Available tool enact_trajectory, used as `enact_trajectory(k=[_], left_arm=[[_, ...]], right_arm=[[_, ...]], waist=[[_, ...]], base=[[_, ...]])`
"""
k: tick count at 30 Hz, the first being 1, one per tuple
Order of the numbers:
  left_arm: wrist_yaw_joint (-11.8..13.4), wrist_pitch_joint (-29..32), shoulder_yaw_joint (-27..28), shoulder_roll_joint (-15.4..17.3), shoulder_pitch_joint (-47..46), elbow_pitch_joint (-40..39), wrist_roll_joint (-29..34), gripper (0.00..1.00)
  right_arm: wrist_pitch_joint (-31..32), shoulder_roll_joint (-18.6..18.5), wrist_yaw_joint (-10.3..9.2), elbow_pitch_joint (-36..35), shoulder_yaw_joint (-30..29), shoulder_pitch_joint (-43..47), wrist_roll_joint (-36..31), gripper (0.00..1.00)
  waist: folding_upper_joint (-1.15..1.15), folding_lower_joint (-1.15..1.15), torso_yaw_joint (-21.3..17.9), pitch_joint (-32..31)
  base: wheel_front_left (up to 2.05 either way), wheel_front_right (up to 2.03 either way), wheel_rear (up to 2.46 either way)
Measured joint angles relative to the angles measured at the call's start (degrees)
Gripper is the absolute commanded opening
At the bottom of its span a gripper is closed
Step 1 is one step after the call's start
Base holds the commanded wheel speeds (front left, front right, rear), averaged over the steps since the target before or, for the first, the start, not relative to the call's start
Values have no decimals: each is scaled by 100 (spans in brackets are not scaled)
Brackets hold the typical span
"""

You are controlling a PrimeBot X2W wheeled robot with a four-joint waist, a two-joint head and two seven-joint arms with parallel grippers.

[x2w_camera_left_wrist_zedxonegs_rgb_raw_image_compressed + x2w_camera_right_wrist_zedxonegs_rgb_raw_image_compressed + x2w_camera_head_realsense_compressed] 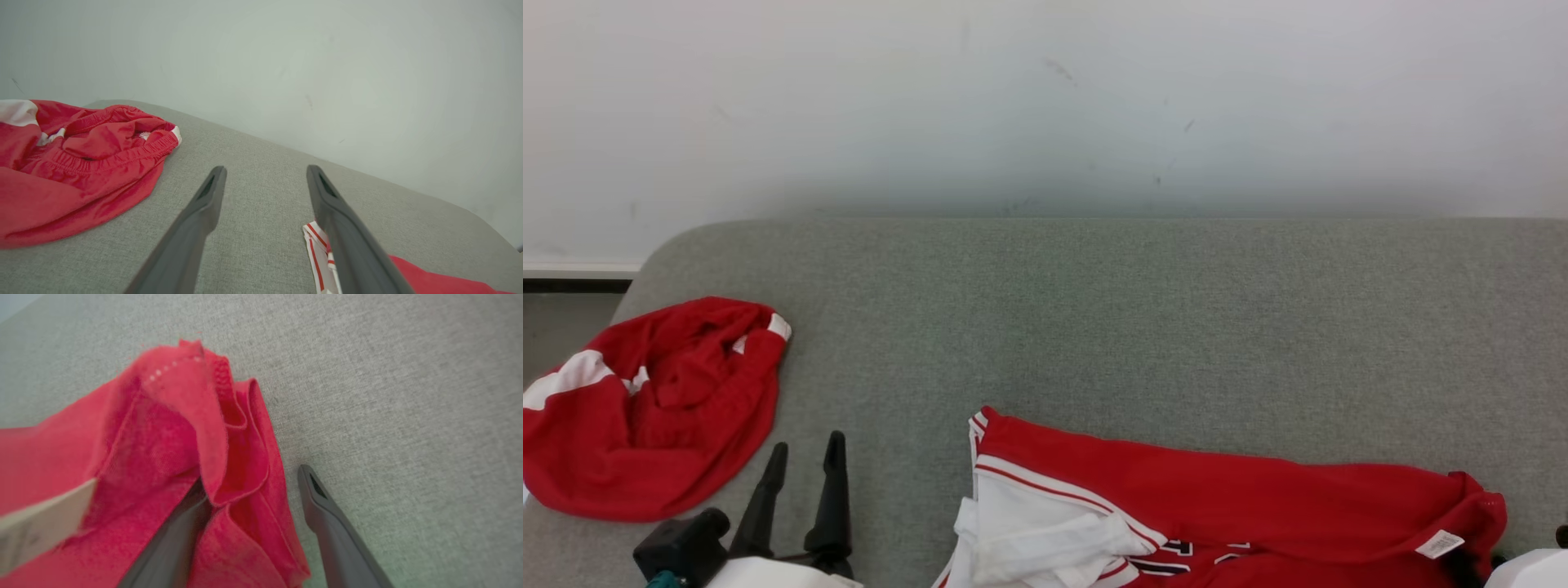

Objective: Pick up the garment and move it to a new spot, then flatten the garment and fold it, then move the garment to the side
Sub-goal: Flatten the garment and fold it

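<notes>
Grey cushion below white wall, red jersey rumpled at near edge, right of centre, red shorts heaped far left, left gripper spread wide, empty, between them, right gripper spread wide astride jersey hem, unclamped.

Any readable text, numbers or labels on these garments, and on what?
Nothing legible.
Small white tag on the red and white jersey: print too small, blurred in the right wrist view.
Dark print on the jersey's front: cut off at the picture's edge.
Crumpled red and white garment: no text.
</notes>
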Motion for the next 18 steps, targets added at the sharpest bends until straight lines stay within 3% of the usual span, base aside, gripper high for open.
enact_trajectory(k=[2,3,7,13,18], left_arm=[[-8,0,3,-32,-1,14,16,100],[-35,0,3,-46,-1,25,26,100],[-48,0,20,-104,-2,69,54,100],[-75,0,54,-188,15,138,82,100],[-112,0,89,-233,65,178,102,100]], right_arm=[[232,-35,-29,4,127,-47,103,100],[331,-75,-34,-21,188,-54,153,88],[573,-153,-45,-138,303,-55,346,0],[845,-154,-30,-488,436,-9,587,0],[781,-240,-11,-636,199,52,637,0]], waist=[[0,0,22,12],[0,0,30,14],[0,0,44,-2],[0,0,14,-75],[0,0,-26,-149]], base=[[0,0,0],[0,0,0],[0,0,0],[0,0,0],[0,0,0]])
